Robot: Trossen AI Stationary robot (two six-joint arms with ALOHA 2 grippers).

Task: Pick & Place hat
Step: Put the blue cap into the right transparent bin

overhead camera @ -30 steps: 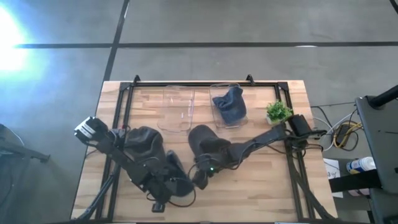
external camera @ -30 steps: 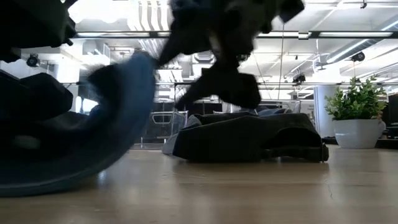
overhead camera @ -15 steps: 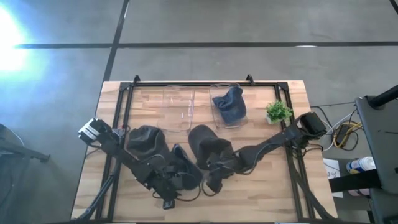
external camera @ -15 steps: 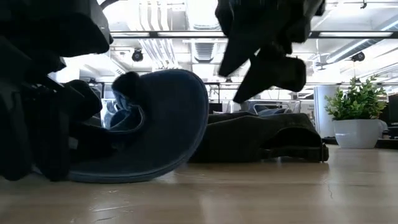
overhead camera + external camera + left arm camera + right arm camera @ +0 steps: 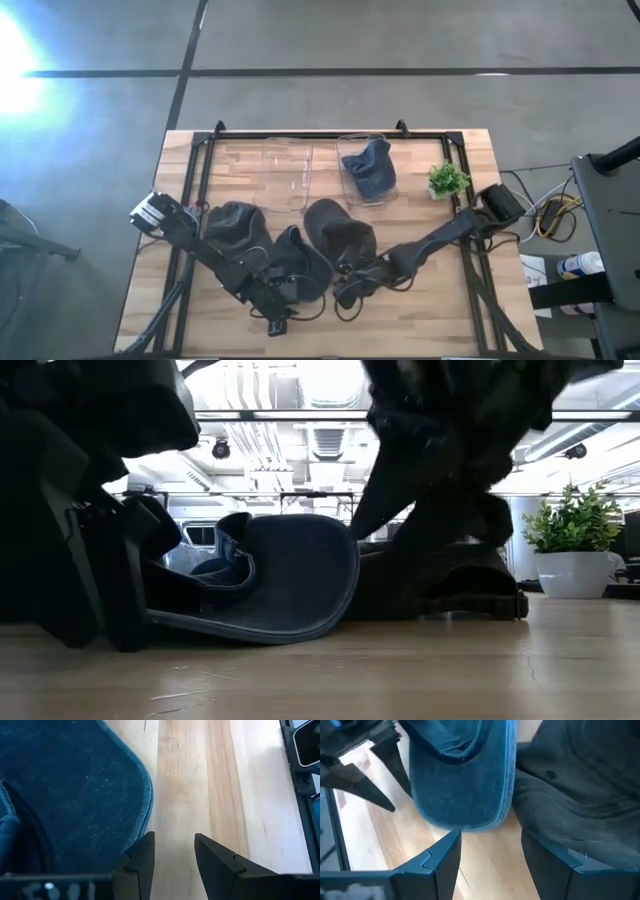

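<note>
While both spread, left hand and right hand beside blue hat on table.

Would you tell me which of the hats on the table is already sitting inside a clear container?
The blue hat at the table's far side, in the clear container beside the potted plant. The other hats lie loose on the wood near the grippers.

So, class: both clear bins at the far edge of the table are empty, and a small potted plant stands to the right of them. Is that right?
Not quite. Only the left clear bin is empty; the right clear bin already holds a blue hat, as the high view shows. The rest stands: both bins sit at the far edge of the table, and the small potted plant stands to their right.
</note>
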